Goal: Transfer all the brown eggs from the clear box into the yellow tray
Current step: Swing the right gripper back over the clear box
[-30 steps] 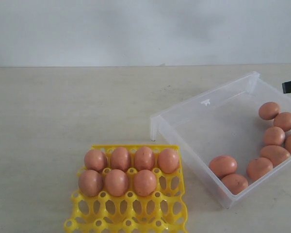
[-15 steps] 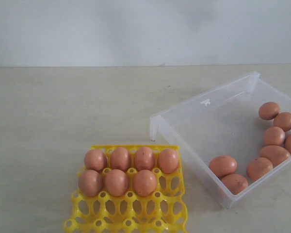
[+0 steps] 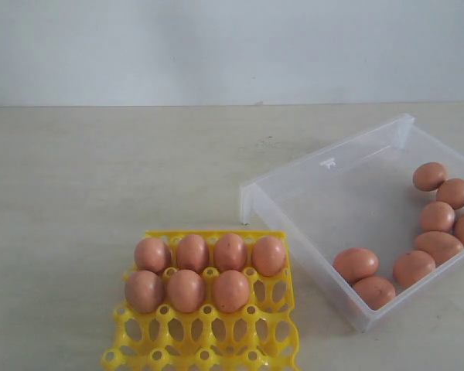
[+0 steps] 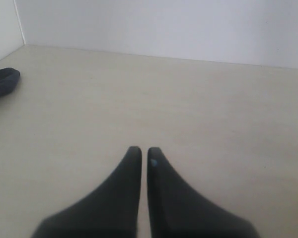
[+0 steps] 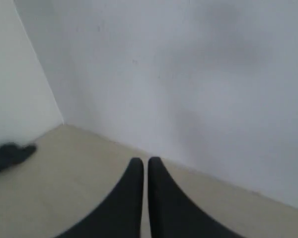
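Observation:
In the exterior view the yellow tray [image 3: 205, 341] lies at the front with several brown eggs [image 3: 192, 252] in its two far rows. The clear box [image 3: 325, 166] sits to its right and holds several more brown eggs [image 3: 356, 263] along its right and near sides. Neither arm shows in that view. My left gripper [image 4: 140, 149] is shut with nothing between its fingers, above bare table. My right gripper [image 5: 141, 160] is also shut and empty, facing the wall and the table's far edge. Neither wrist view shows eggs, box or tray.
A dark object [image 4: 2, 81] lies on the table near the wall corner in the left wrist view, and a similar dark shape [image 5: 9, 154] shows in the right wrist view. The pale wall [image 3: 232, 46] runs behind the table.
A black gripper tip at the right edge of the exterior view a second ago has left that view. Eggs, box and tray have not moved.

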### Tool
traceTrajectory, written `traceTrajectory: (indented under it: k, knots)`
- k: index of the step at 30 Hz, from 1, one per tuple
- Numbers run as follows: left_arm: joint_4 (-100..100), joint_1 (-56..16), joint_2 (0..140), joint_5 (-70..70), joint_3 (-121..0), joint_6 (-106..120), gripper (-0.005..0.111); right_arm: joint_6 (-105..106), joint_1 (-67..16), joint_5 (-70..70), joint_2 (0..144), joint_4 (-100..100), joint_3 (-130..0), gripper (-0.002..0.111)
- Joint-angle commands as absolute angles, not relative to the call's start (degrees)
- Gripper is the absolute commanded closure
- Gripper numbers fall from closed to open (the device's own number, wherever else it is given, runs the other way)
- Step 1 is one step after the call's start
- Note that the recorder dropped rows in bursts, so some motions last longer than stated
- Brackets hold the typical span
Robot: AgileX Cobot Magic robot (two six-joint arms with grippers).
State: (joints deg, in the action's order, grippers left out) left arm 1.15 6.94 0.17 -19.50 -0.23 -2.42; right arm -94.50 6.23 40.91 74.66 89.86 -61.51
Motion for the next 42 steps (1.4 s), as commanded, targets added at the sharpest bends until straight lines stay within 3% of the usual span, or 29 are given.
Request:
traceTrajectory:
  k: [1,6,11,16,19,22,24,32,38,42]
  knots:
    - [1.1,6.6,0.0,-19.3,0.0,-2.2,0.103,-111.7,6.3,37.9,75.7,99.9,-65.2,0.108]
    - [1.1,6.6,0.0,-19.3,0.0,-2.2,0.103,-116.0,6.3,41.5,82.5,99.9,-67.4,0.108]
    - [1.1,6.6,0.0,-19.3,0.0,-2.2,0.103,-101.4,6.1,59.6,91.9,99.9,-67.3,0.108]
    - [1.1,6.6,0.0,-19.3,0.0,-2.2,0.103,-90.6,6.1,61.4,90.7,99.9,-67.3,0.108]
    - [1.1,6.6,0.0,-19.3,0.0,-2.2,0.103,-80.7,6.1,41.0,84.0,99.9,-67.3,0.108]
    - [1.1,6.6,0.0,-19.3,0.0,-2.2,0.103,-85.7,4.7,-13.0,79.8,99.9,-67.3,0.108]
    - [1.1,6.6,0.0,-19.3,0.0,-2.2,0.103,-64.8,5.4,-27.3,81.6,89.4,-67.6,0.108]
    - [1.1,6.6,0.0,-19.3,0.0,-2.2,0.103,-7.9,12.6,-54.0,94.7,25.4,-70.9,0.108]
    - [1.1,6.7,0.0,-19.3,0.0,-2.2,0.103,9.7,11.2,-67.8,94.4,2.0,-72.7,0.108]
    - [1.1,6.7,0.0,-19.3,0.0,-2.2,0.103,13.0,9.3,-69.1,95.5,-5.9,-76.5,0.108]
